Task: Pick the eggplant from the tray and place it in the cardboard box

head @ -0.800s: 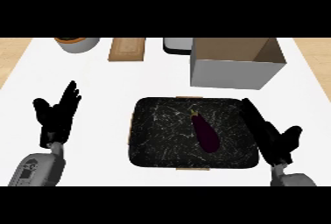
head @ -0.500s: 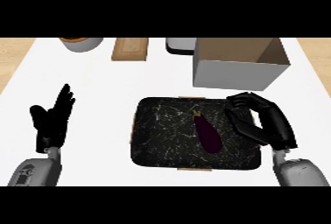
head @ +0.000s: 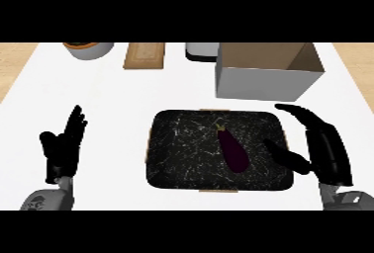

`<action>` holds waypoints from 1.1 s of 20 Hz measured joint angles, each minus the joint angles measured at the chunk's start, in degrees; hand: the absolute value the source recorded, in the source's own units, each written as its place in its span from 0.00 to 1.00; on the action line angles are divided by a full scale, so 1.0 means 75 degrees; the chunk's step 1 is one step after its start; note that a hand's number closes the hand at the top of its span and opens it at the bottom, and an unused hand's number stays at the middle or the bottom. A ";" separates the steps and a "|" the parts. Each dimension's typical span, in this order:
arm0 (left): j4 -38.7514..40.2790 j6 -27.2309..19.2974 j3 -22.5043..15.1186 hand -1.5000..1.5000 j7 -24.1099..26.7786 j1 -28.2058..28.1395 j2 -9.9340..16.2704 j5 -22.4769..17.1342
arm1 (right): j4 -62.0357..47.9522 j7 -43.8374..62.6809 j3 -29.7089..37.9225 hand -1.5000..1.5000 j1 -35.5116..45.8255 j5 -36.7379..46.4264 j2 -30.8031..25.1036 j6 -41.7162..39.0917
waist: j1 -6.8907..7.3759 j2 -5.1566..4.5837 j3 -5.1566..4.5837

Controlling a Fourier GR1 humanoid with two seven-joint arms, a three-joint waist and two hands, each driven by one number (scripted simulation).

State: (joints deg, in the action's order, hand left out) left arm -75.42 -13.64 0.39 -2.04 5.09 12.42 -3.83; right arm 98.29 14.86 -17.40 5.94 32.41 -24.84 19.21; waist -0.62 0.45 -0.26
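A dark purple eggplant (head: 233, 149) lies on the black marbled tray (head: 182, 158), right of the tray's middle, stem end pointing away from me. The open cardboard box (head: 268, 70) stands behind the tray at the back right. My right hand (head: 321, 148) is at the tray's right edge, open, fingers gently bent and thumb reaching over the tray toward the eggplant without touching it. My left hand (head: 63, 148) rests open on the left of the counter, fingers up.
At the counter's back edge stand a grey pot (head: 89, 49), a wooden board (head: 143, 55) and a dark and white container (head: 202, 51) next to the box. White counter (head: 110, 99) lies between my left hand and the tray.
My right hand has uncurled and drawn back to the tray's right edge, a little lower in view. My left hand shifted slightly lower. The eggplant lies where it was.
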 measured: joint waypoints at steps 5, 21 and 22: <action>-0.0085 -0.0043 -0.0034 0.50 -0.0008 -0.0068 -0.0083 0.0048 | 0.1255 0.1966 -0.0428 0.00 0.0120 0.1058 -0.0452 -0.1312 | 0.0014 -0.0006 0.0009; -0.0096 0.0081 -0.0041 0.50 0.0034 -0.0057 -0.0160 0.0147 | 0.1378 0.6040 -0.1212 0.00 0.2729 0.0479 0.1042 -0.5322 | 0.0171 -0.0047 0.0018; -0.0111 0.0076 -0.0049 0.50 0.0003 -0.0059 -0.0158 0.0164 | 0.1196 0.6093 -0.1226 0.00 0.2843 0.0461 0.1163 -0.5391 | 0.0174 -0.0049 0.0019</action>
State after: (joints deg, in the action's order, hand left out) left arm -76.25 -13.07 0.02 -2.02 4.64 11.23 -2.60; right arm 107.26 60.56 -26.59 27.26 35.87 -16.12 -21.22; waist 0.68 0.08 -0.11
